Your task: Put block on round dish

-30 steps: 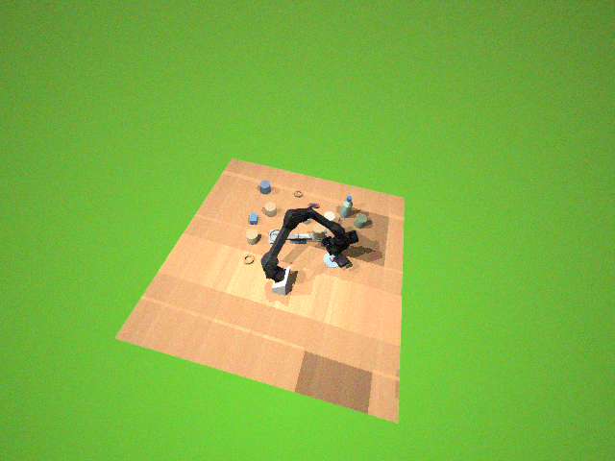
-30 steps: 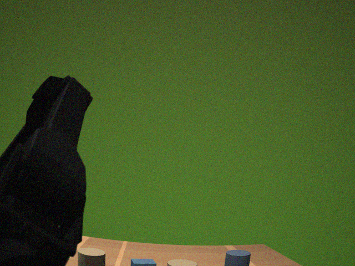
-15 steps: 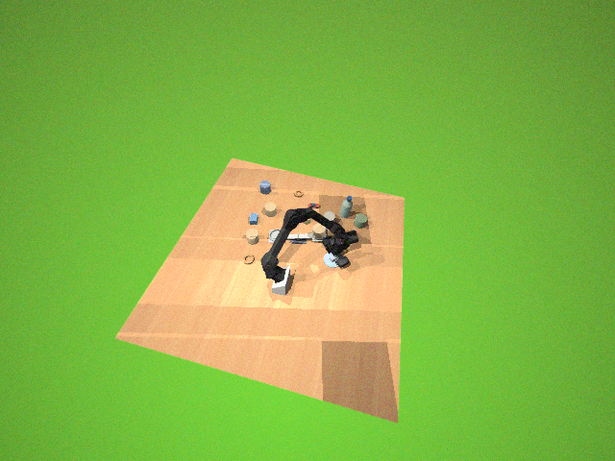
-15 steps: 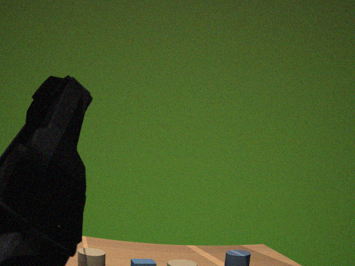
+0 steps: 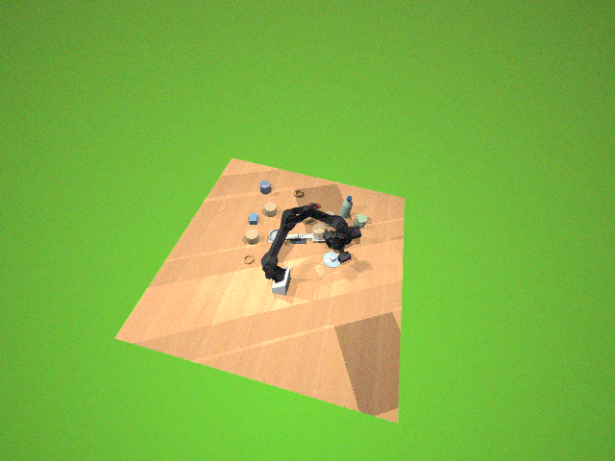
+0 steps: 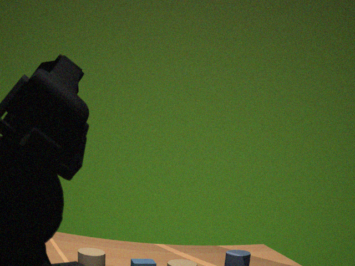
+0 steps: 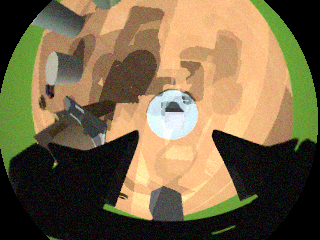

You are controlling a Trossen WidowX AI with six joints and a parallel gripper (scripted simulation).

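Note:
The pale round dish lies on the table. A small grey block shows over the dish's middle in the wrist view, and appears to rest on it. My gripper is open above the dish, its fingers wide apart on either side of the block, touching nothing that I can see. The balance stands beside the dish. A tan cup is on its near end. Its other end, a ring-shaped pan, shows no cup. No cup shows above the dish. The arm hides part of the balance in the top view.
Two tan cylinders and a blue block stand left of the balance. A bottle, a green cylinder and a whitish cylinder stand behind. A blue cylinder is farther back.

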